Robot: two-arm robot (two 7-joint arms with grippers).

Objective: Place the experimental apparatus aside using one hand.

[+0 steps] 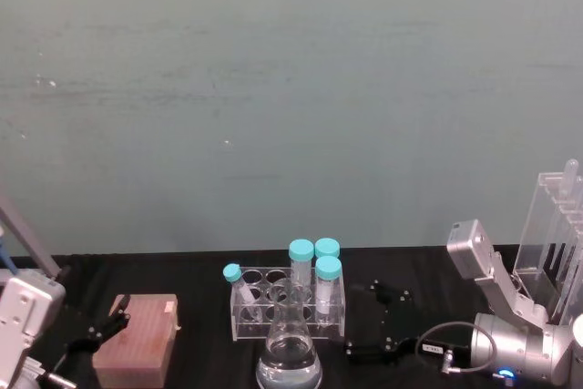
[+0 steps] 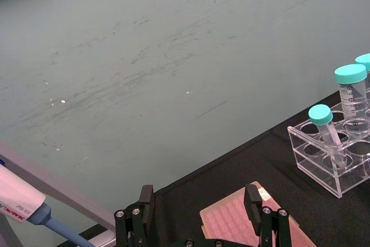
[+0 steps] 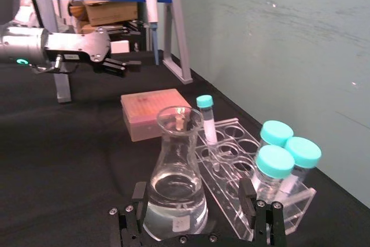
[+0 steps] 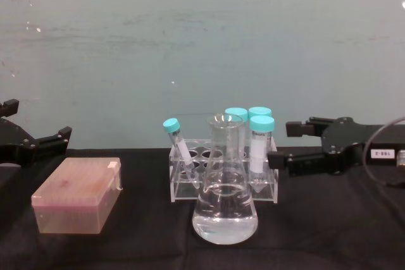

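The flask (image 4: 224,207), one only, stands upright at the front middle of the black desk (image 4: 316,232), with clear liquid in its wide lower part. In the head view the lower edge cuts off its base. It stands just in front of a clear tube rack (image 4: 183,188) and covers part of the rack's front wall, so whether the two touch cannot be told.

The rack holds four capped tubes (image 1: 329,268), all with blue-green caps. Three are wide and upright at the right end. One is thin and leans at the left end.

The right gripper (image 4: 280,143) hovers just to the right of the tube rack, at tube height, pointing toward it. Its jaws are apart and hold nothing.

Behind that arm stands one tall clear rack (image 1: 551,234), cut off by the head view's right edge. What it holds is hard to make out.

One pink box (image 4: 76,203) lies on the desk well to the left of the flask. The left gripper (image 4: 38,118) hangs just beyond the box, near the left edge, with its jaws apart and empty.
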